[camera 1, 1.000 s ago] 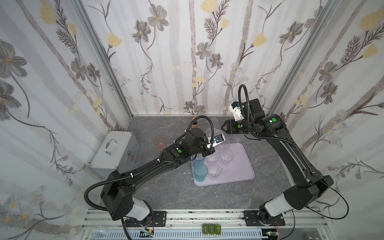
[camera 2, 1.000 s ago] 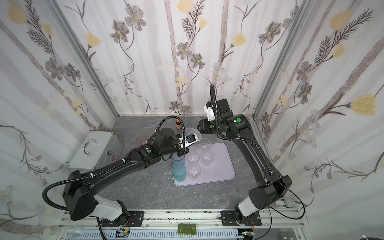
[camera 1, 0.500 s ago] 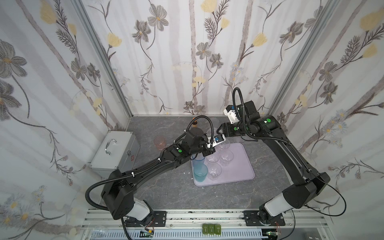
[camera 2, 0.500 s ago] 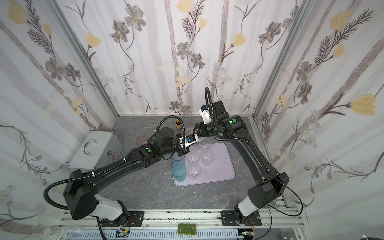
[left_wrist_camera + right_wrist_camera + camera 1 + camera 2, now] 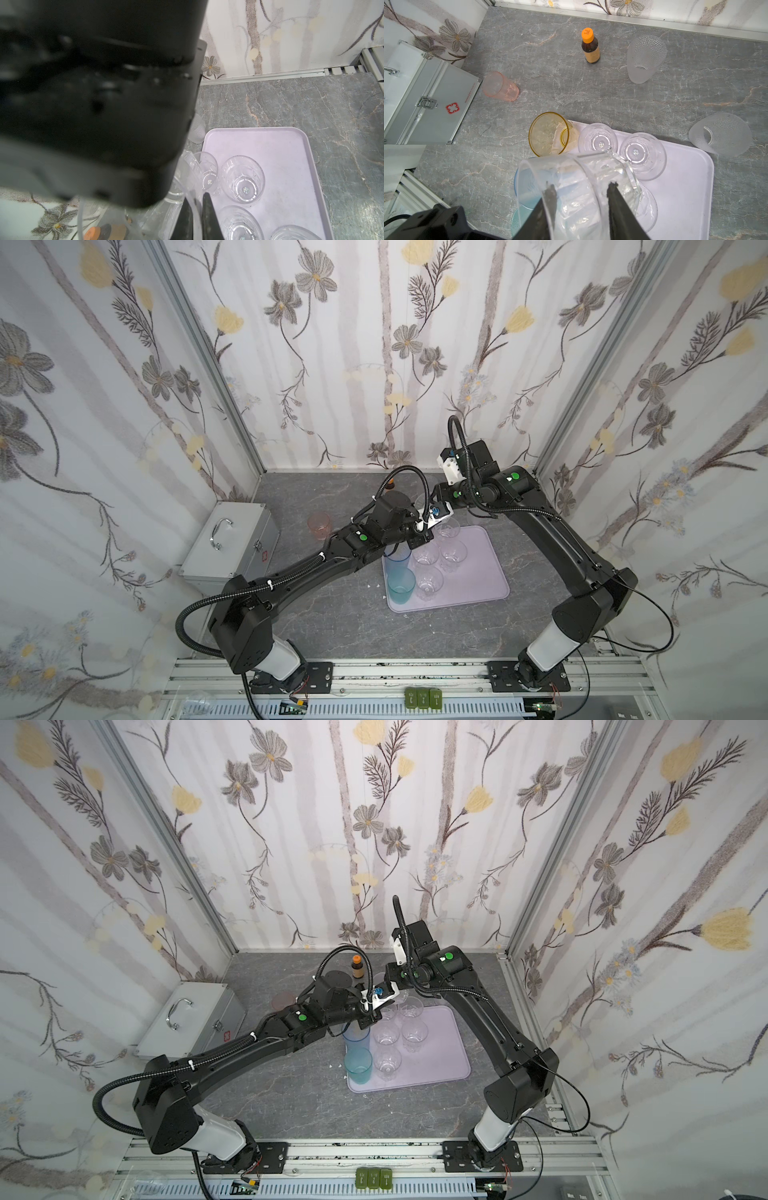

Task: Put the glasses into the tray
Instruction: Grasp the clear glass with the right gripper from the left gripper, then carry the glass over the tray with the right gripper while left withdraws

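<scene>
The lilac tray (image 5: 484, 572) holds a teal glass (image 5: 401, 587), a tall blue glass (image 5: 397, 562) and several clear glasses (image 5: 454, 551). An amber glass (image 5: 548, 134) stands at its far left corner. My left gripper (image 5: 197, 201) is shut, pinching the wall of a clear glass (image 5: 190, 166) above that corner. In the right wrist view the same tilted clear glass (image 5: 581, 187) lies between the fingers of my right gripper (image 5: 581, 188), which are still open around it. A pink glass (image 5: 499, 86) and two frosted glasses (image 5: 645, 56) (image 5: 720, 133) stand on the table.
A silver metal case (image 5: 228, 543) sits at the left wall. A small brown bottle with an orange cap (image 5: 589, 46) stands near the back wall. The right gripper's body fills most of the left wrist view. Both arms meet over the tray's far left corner.
The right arm has swung left to meet the left gripper, and its jaws have narrowed around the clear glass. The left arm has stayed put, still pinching the glass.
</scene>
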Robot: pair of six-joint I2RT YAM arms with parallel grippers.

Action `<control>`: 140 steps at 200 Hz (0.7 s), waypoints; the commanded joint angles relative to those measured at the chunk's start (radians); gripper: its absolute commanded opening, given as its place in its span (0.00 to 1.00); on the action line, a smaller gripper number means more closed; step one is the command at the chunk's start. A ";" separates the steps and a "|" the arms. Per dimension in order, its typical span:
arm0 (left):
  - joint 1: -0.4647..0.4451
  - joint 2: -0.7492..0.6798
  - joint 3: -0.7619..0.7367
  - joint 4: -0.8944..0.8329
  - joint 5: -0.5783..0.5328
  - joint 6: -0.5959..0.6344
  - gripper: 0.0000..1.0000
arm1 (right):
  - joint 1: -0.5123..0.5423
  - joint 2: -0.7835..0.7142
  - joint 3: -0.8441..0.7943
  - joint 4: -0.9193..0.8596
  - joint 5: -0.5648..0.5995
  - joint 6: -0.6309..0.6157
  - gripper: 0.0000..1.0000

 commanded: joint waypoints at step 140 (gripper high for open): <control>-0.010 -0.023 0.029 0.095 -0.100 0.024 0.16 | -0.062 -0.015 -0.082 0.053 0.090 0.023 0.00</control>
